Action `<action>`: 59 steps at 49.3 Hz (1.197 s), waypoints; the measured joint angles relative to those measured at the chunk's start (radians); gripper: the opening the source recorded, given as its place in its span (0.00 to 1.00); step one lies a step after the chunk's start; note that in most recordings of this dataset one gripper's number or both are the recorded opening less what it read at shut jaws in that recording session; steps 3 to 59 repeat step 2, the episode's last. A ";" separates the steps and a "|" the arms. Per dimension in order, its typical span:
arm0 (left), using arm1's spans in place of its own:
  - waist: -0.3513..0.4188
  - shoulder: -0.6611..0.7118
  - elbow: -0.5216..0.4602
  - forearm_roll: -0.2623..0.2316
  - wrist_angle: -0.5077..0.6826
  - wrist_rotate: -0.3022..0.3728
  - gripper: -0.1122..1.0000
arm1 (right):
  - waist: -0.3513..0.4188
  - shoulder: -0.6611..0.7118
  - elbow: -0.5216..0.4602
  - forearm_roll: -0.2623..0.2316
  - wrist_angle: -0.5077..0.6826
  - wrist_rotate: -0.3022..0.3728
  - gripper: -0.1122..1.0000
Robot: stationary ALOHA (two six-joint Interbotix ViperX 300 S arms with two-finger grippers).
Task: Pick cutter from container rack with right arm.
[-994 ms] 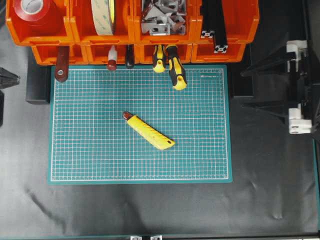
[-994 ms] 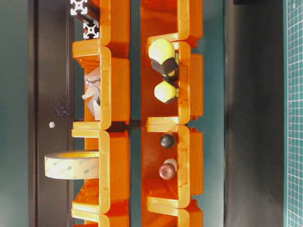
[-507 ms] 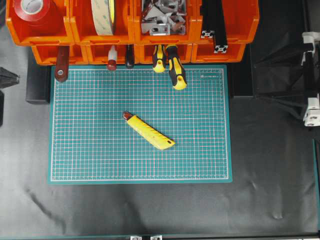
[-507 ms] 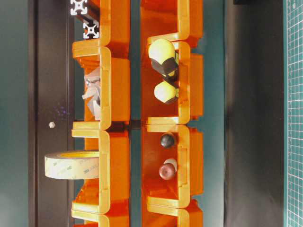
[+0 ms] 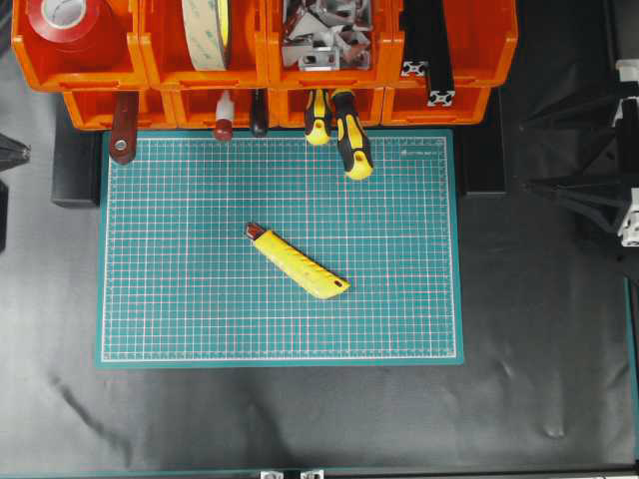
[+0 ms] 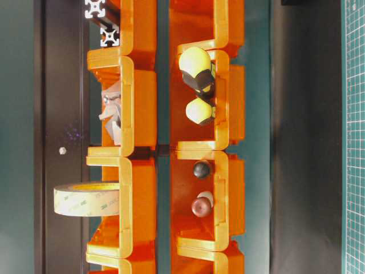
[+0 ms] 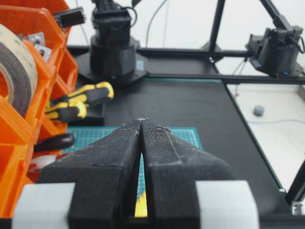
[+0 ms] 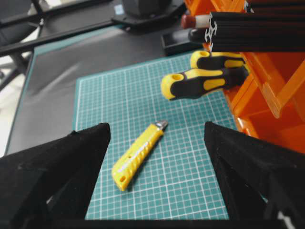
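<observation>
We're hanging our right gripper [image 8: 157, 133] with fingers spread wide, holding nothing; the cutter [image 5: 298, 261] is lying diagonally on the green mat [image 5: 200, 299], well clear of the container rack [image 5: 439, 60]. Re-approaching could nudge it askew. Only the left wrist view is showing our left gripper [image 7: 141, 125] pressed together.

Green gridded mat [image 5: 200, 299] filled the middle of the frame. Two yellow-black screwdrivers [image 5: 349, 135] poked onto its top edge, red tape roll [image 5: 65, 22] sat upper left.
</observation>
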 measured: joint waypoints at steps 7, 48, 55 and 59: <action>0.000 -0.002 0.000 0.000 0.000 0.000 0.10 | 0.000 0.000 0.002 0.000 0.000 0.000 0.80; 0.000 -0.002 0.000 0.000 0.000 0.000 0.10 | 0.000 0.000 0.002 0.000 0.000 0.000 0.80; 0.000 -0.002 0.000 0.000 0.000 0.000 0.10 | 0.000 0.000 0.002 0.000 0.000 0.000 0.80; 0.000 -0.002 0.000 0.000 0.000 0.000 0.10 | 0.000 0.000 0.002 0.000 0.000 0.000 0.80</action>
